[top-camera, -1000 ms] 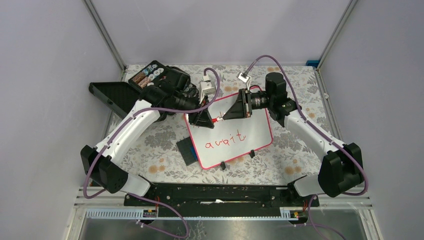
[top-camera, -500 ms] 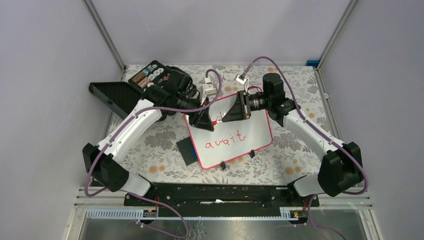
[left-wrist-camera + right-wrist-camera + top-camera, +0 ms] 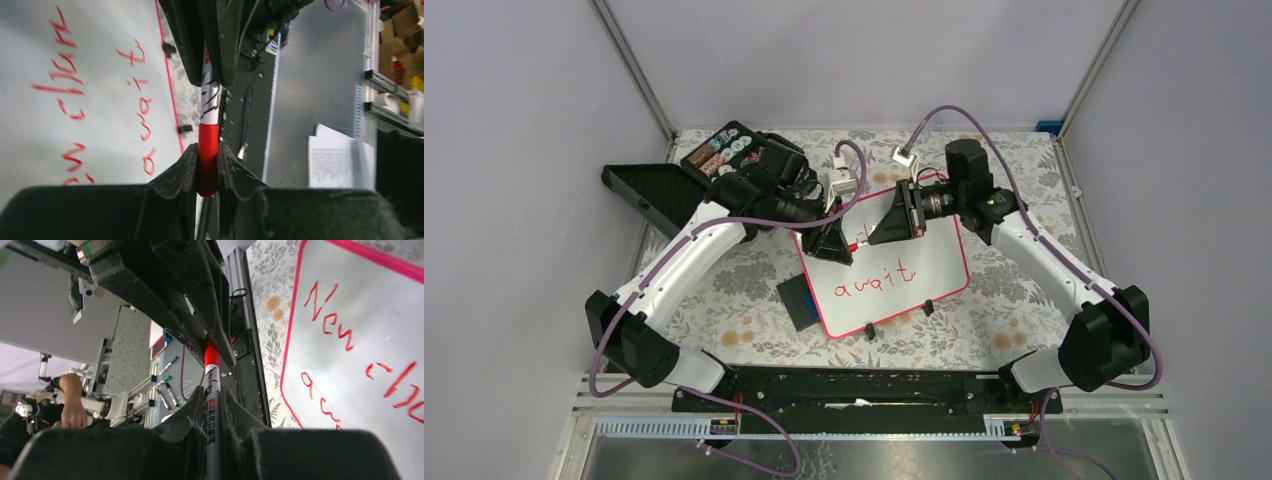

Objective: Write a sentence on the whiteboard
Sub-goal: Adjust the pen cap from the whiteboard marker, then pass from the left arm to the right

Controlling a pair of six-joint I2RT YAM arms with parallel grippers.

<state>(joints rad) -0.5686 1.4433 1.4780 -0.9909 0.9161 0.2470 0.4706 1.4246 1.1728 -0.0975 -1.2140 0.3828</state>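
Now both arms meet over the whiteboard (image 3: 939, 262), which lies flat mid-table, a little toward the far edge. The sentence (image 3: 876, 284) looks finished in red, so I read this as capping the pen. The left gripper (image 3: 834, 243) is clamped on the red cap (image 3: 207, 150); the right gripper (image 3: 879, 228) pinches the marker (image 3: 212, 390) by its barrel. The next move calls for the right gripper to draw back, away from the left one. From above, the grippers hide the upper line. The wrist views crop its words, and I cannot tell whether the cap is fully home.
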